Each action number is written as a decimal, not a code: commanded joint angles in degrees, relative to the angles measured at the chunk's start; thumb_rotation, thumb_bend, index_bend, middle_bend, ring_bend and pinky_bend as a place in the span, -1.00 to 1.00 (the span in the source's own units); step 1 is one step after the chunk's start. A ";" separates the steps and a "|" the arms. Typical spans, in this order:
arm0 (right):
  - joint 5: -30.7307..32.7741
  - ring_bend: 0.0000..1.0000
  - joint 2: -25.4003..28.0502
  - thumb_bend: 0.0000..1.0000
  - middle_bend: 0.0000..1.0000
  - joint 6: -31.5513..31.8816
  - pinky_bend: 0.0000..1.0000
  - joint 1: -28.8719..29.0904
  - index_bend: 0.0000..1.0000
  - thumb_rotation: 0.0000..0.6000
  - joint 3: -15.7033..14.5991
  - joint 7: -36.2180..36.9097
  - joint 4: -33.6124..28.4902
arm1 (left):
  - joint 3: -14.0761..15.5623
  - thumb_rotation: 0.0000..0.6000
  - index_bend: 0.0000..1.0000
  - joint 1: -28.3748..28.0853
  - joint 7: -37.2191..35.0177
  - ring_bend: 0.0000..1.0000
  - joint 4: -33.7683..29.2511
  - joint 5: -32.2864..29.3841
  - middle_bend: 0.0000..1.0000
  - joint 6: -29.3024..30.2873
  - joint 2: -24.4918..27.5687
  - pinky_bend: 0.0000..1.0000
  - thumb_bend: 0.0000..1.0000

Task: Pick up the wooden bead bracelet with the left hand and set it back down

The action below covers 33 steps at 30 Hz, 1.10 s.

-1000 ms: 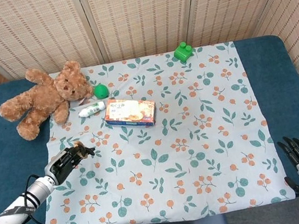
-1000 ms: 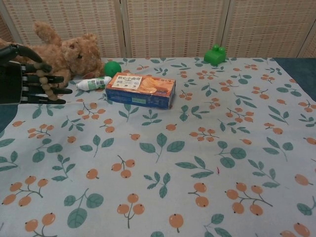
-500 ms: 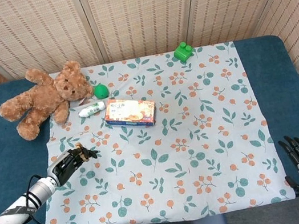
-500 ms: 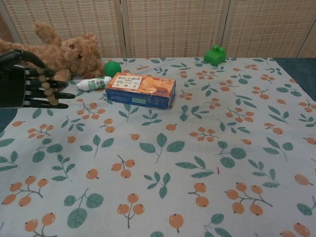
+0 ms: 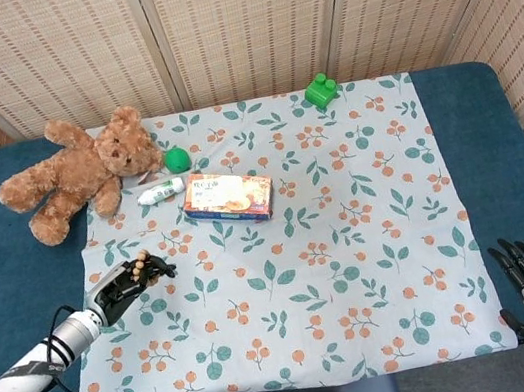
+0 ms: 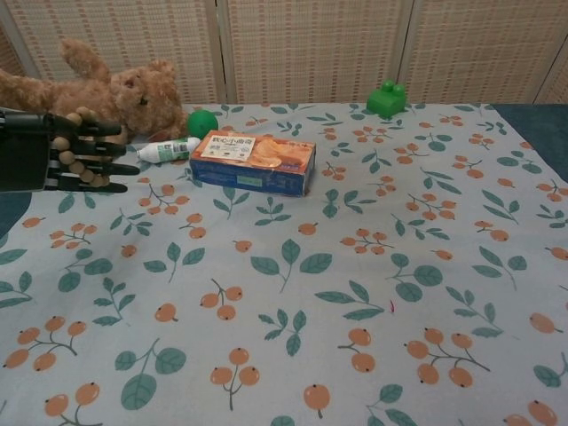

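biscuit box [image 6: 253, 161], printed lettering too small to read

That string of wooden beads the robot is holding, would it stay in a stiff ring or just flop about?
Probably floppy: the wooden bead bracelet drapes across the left hand and bends over its fingers rather than keeping a round shape. It looks light, being small wooden beads. Set down on the flowered cloth, it would likely slump in a loose heap, not roll.
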 commanded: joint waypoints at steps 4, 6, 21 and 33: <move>0.09 -1.00 0.01 -0.57 -1.00 -0.15 -1.00 0.06 -1.00 1.00 0.06 0.01 0.00 | -2.46 1.00 -0.35 2.34 4.27 -0.72 -0.79 1.97 -0.23 0.76 -2.49 -0.99 0.90; 0.14 -1.00 0.01 -0.57 -1.00 -0.17 -1.00 0.06 -1.00 1.00 0.09 0.02 -0.01 | -3.17 1.00 -0.48 3.06 6.51 -0.75 -0.87 3.25 -0.28 0.68 -3.45 -0.99 0.64; -0.02 -1.00 0.13 -0.57 -1.00 -0.36 -1.00 0.08 -1.00 1.00 -0.03 0.12 -0.13 | -1.99 1.00 -0.74 6.68 22.81 -0.83 0.68 15.67 -0.42 3.40 -10.91 -1.00 0.23; 0.07 -1.00 0.25 -0.57 -1.00 -0.65 -1.00 0.13 -1.00 1.00 -0.10 0.15 -0.19 | 0.85 1.00 -0.74 10.05 38.87 -0.83 1.28 26.95 -0.42 5.42 -17.17 -1.00 0.22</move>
